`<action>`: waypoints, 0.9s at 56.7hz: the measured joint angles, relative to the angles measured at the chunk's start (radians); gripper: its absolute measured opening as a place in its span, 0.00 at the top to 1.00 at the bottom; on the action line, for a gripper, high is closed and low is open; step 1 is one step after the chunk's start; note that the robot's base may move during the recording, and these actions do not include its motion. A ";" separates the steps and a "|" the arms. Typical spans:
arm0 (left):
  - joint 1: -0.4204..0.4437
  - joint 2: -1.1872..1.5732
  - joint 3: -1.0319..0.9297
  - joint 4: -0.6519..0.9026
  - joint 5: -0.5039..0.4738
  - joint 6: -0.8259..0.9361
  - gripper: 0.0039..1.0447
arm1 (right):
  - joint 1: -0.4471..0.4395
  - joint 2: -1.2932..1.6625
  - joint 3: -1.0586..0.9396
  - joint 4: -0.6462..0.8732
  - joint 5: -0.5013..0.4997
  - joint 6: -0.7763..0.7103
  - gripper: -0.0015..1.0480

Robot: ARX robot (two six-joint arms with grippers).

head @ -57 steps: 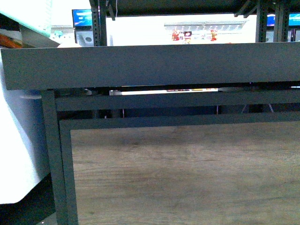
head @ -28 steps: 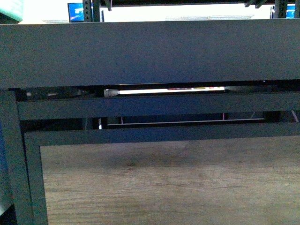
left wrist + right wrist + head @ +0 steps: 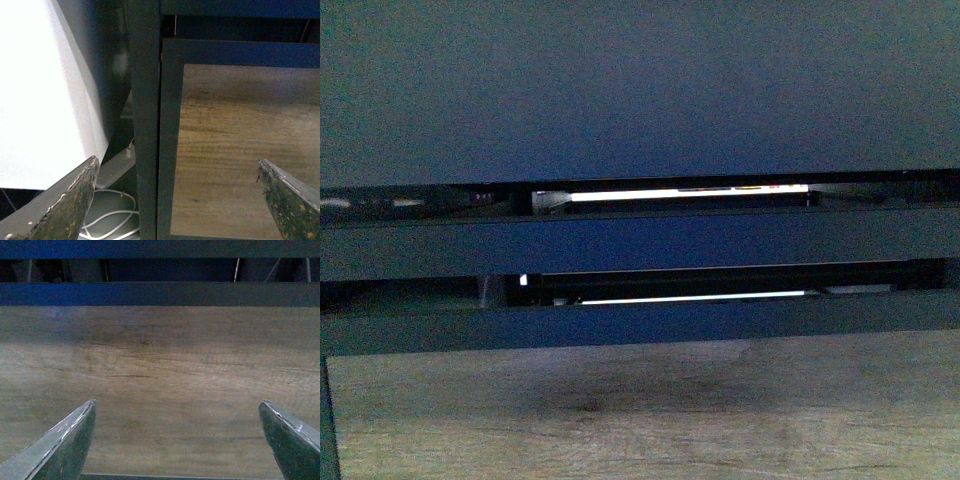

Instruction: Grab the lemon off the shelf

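Note:
The black shelf [image 3: 640, 90] fills the front view from very close: a broad dark tier edge, two dark rails below it, and its wood-grain side panel [image 3: 650, 410] at the bottom. No lemon shows in any view. My left gripper [image 3: 177, 192] is open and empty, facing the shelf's black corner upright [image 3: 145, 125] and the wood-grain panel [image 3: 245, 145]. My right gripper [image 3: 177, 432] is open and empty, facing the same wood-grain panel [image 3: 160, 375] under a dark rail [image 3: 160, 294].
A bright white surface [image 3: 45, 90] stands beside the shelf's corner upright in the left wrist view. White cables [image 3: 112, 215] lie on the floor below it. Thin bright slits [image 3: 690, 192] show between the shelf rails.
The front view has closed in on the shelf: the tier edge has grown to fill the upper frame, the background above it has left the view, and the left upright has almost left it.

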 joint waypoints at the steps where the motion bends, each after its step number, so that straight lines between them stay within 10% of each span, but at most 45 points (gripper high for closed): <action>1: 0.000 0.000 0.000 0.000 0.001 0.000 0.08 | 0.000 0.000 0.000 0.000 0.000 0.000 0.07; 51: 0.000 0.000 0.000 0.000 0.000 0.000 0.08 | 0.000 -0.001 0.000 0.000 -0.002 0.000 0.07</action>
